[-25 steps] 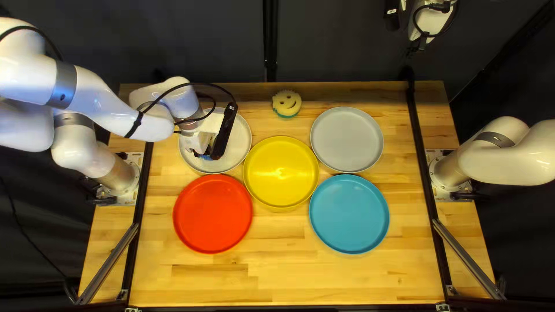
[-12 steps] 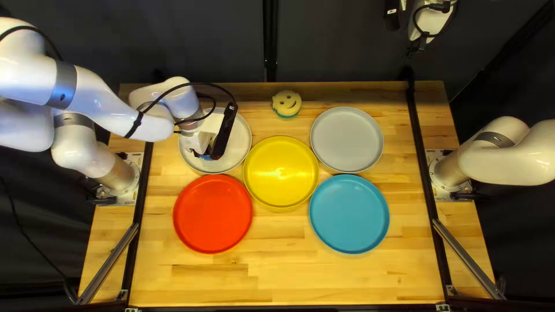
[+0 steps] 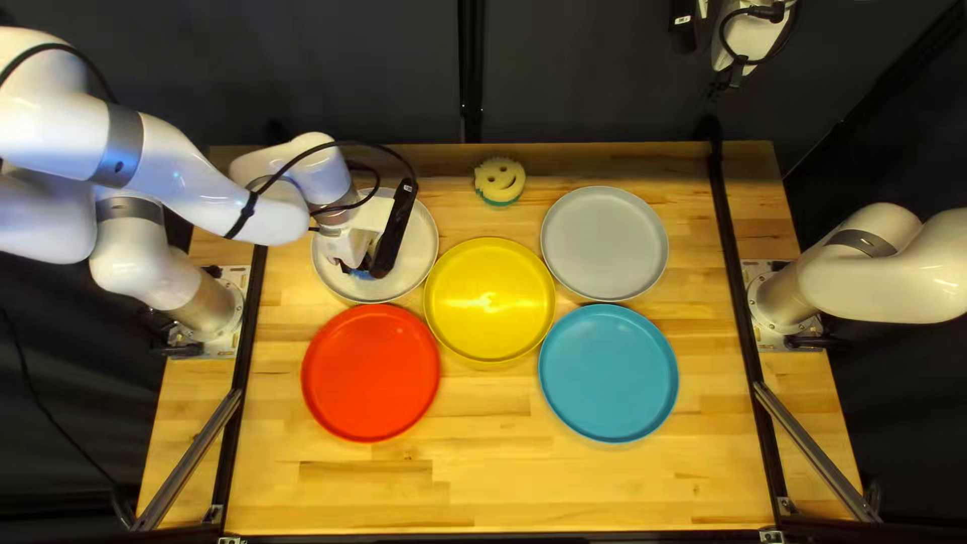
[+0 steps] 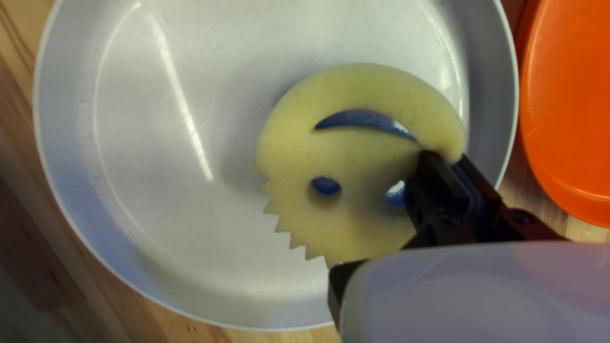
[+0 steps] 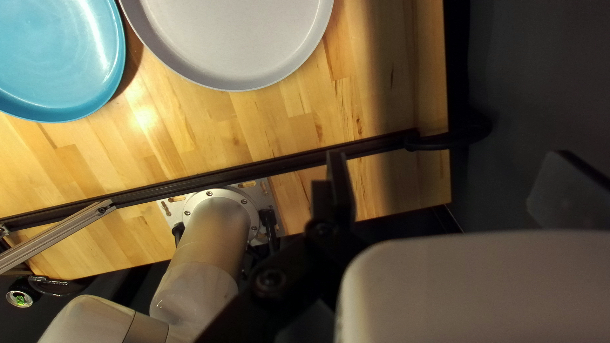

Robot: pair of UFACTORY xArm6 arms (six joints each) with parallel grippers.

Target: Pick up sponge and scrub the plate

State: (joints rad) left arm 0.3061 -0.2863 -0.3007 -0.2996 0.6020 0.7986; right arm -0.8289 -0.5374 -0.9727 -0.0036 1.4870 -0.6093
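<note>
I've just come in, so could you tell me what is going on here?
The left arm's fingers grip a round yellow smiley-face sponge lying flat on the pale grey plate beside the orange plate. The right arm's fingers hang open beyond the wooden table's far edge, towards the right, holding nothing. A second yellow smiley sponge lies unused by the far edge.

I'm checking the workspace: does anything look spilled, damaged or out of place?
Nothing spilled or broken. The sponge, clamped in the left gripper on the white plate, is pinched out of shape at its edge, and a second sponge lies unused beyond the yellow plate.
</note>
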